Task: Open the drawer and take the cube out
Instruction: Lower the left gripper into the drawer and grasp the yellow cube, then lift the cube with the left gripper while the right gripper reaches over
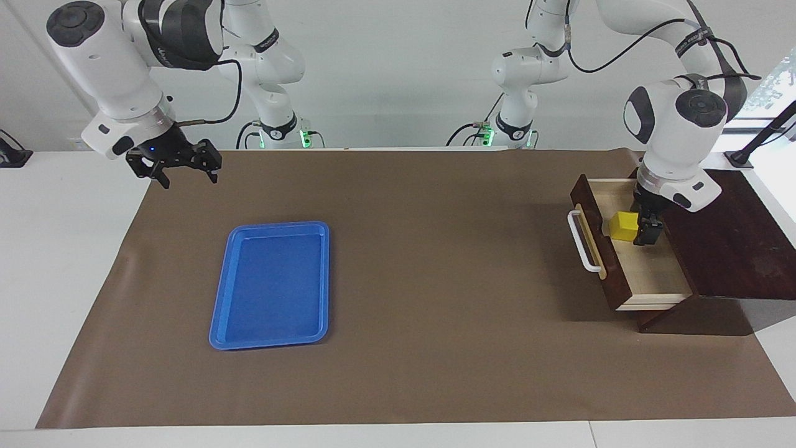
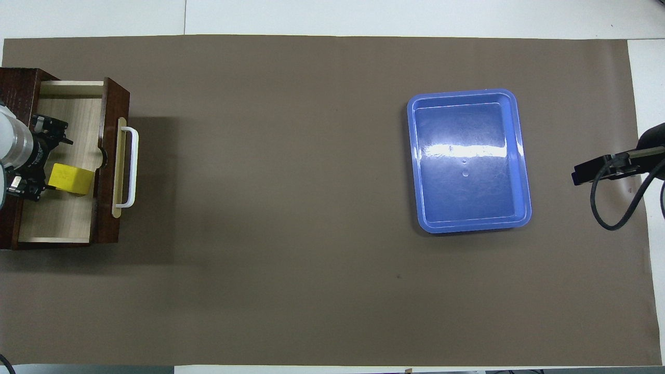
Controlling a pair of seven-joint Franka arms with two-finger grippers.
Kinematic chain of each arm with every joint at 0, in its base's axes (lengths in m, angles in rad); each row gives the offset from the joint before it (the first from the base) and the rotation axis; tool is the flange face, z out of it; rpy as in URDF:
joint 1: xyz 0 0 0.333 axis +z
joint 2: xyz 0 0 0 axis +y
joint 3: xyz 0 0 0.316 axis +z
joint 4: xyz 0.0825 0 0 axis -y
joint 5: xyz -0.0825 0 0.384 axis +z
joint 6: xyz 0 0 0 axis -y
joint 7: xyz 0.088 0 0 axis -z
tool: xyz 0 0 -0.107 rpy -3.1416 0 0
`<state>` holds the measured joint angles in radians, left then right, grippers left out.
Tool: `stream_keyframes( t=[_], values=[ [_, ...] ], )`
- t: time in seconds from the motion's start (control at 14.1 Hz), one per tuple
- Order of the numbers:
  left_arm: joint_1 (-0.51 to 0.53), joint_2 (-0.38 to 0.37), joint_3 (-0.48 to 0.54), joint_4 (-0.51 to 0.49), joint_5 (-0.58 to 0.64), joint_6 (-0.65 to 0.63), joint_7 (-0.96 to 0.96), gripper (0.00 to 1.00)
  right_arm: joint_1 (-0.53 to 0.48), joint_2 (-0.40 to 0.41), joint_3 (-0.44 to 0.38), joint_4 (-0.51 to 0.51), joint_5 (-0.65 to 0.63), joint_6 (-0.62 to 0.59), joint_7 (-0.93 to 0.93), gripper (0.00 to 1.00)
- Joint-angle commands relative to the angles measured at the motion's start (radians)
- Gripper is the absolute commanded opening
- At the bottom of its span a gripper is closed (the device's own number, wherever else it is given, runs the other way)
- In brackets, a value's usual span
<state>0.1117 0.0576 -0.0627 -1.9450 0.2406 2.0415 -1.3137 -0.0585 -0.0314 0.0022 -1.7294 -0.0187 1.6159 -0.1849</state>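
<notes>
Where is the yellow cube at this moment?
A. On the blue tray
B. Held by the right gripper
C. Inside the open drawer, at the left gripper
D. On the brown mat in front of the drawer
C: the cube sits within the open drawer, with the left gripper right beside it.

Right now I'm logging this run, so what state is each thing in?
drawer: pulled open, pale inside showing.
cube: inside the open drawer, not yet taken out.
left gripper: down in the drawer, right beside the cube.
right gripper: fingers open, holding nothing, waiting in the air at the right arm's end of the table.
blue tray: flat on the table, nothing in it.
</notes>
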Motion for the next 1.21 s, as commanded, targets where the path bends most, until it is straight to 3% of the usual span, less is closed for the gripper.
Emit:
stream_keyframes(
  t=[0.0, 0.36, 0.43, 0.5, 0.57, 0.64, 0.78, 1.14],
  values=[
    [0.036, -0.048, -0.006, -0.070, -0.014, 0.040, -0.025, 1.00, -0.017, -0.030, 0.013, -0.035, -0.007, 0.018, -0.004, 1.00],
    [0.028, -0.047, -0.008, -0.120, -0.014, 0.092, -0.098, 1.00, -0.017, -0.030, 0.013, -0.055, 0.002, 0.025, 0.040, 1.00],
    [0.029, -0.041, -0.008, -0.109, -0.014, 0.097, -0.099, 0.83, -0.017, -0.028, 0.013, -0.058, 0.005, 0.024, 0.079, 1.00],
    [0.034, -0.036, -0.008, -0.098, -0.014, 0.095, -0.101, 0.38, -0.014, -0.022, 0.013, -0.061, 0.009, 0.025, 0.135, 1.00],
    [0.036, -0.038, -0.008, -0.100, -0.014, 0.097, -0.099, 0.11, -0.008, -0.015, 0.015, -0.062, 0.023, 0.027, 0.200, 1.00],
    [0.036, -0.036, -0.008, -0.097, -0.014, 0.095, -0.095, 0.00, -0.006, -0.003, 0.013, -0.064, 0.052, 0.036, 0.255, 1.00],
    [0.034, -0.009, -0.009, -0.021, -0.014, 0.044, -0.093, 0.00, -0.001, 0.030, 0.015, -0.062, 0.100, 0.044, 0.387, 1.00],
    [-0.009, 0.084, -0.012, 0.293, -0.015, -0.271, -0.094, 0.00, 0.041, 0.096, 0.016, -0.065, 0.247, 0.088, 0.704, 1.00]
  ],
)
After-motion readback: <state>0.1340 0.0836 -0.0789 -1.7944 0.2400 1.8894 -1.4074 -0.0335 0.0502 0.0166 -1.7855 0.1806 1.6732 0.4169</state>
